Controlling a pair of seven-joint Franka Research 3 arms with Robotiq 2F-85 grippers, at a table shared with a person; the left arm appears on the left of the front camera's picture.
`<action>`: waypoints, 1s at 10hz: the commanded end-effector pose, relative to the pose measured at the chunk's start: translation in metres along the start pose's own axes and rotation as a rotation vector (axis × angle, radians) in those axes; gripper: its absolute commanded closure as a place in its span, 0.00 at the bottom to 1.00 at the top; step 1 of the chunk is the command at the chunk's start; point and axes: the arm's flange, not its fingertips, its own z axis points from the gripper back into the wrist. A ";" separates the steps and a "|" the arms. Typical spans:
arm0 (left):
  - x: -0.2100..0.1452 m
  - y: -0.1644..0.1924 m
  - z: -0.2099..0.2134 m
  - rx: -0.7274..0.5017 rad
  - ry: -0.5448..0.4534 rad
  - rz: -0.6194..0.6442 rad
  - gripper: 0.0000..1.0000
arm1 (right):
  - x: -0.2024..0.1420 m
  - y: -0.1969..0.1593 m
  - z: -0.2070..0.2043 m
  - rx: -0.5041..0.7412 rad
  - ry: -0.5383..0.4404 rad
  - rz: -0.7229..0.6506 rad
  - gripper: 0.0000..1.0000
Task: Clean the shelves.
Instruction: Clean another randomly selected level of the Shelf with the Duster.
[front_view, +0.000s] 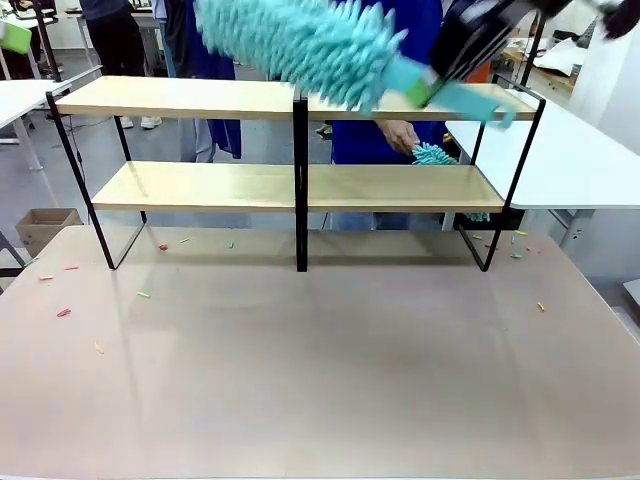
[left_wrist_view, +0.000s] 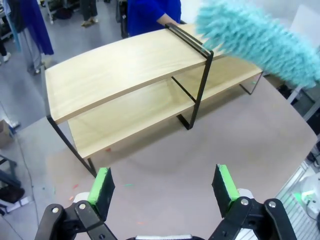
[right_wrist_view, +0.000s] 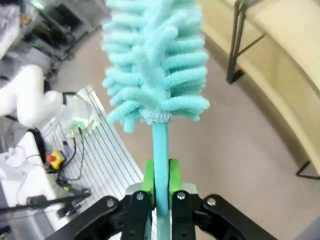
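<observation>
The shelves are a two-tier rack of light wooden boards on a black frame, standing at the back of the table; the rack also shows in the left wrist view. A teal fluffy duster hovers over the top board, its handle clamped in my shut right gripper, which comes in at the upper right. My left gripper is open and holds nothing, above the table in front of the rack. Behind the rack, a person's hand holds a second small teal duster.
Small coloured scraps lie scattered on the brown tabletop, mostly at the left and right. White tables flank the rack. A cardboard box sits on the floor at the left.
</observation>
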 end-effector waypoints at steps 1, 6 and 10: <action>0.000 0.000 0.000 -0.015 -0.006 0.000 0.00 | -0.048 -0.032 0.084 0.169 0.104 0.050 0.87; 0.000 0.000 0.000 -0.015 -0.006 0.000 0.00 | -0.239 -0.068 0.242 0.158 -0.220 -0.071 0.87; 0.000 0.000 0.000 -0.015 -0.006 0.000 0.00 | -0.344 -0.126 0.232 0.141 -0.560 -0.405 0.87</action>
